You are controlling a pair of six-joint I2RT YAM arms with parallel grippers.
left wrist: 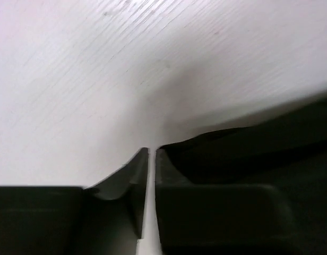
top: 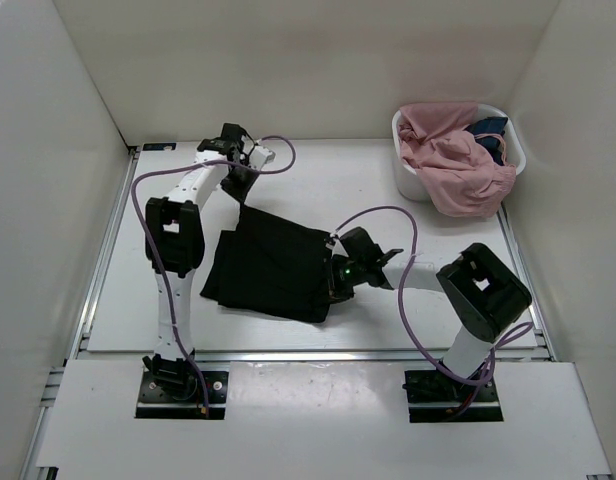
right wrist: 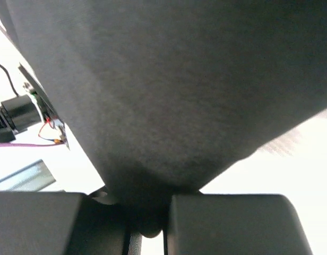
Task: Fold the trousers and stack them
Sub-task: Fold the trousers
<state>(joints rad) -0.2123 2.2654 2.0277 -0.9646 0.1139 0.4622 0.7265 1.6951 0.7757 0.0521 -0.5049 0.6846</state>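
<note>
Trousers: black, folded roughly square, flat mid-table, between both arms.
Right gripper: nearer arm, fingers clamped on their right edge, cloth spreading leftward.
Left gripper: at far-left corner, fingers nearly closed, no cloth seen between.

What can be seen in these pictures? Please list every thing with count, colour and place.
trousers: one, black, folded, middle of the table
tub: one, white, far right corner
pink garment: one, pink, in the tub, hanging over its near rim
blue cloth: one, dark blue, in the tub behind the pink garment
table: one, white
cables: two, purple, one along each arm
left gripper: one, black, at the trousers' far left corner, jaws almost closed
right gripper: one, black, at the trousers' right edge, pinching the fabric
</note>
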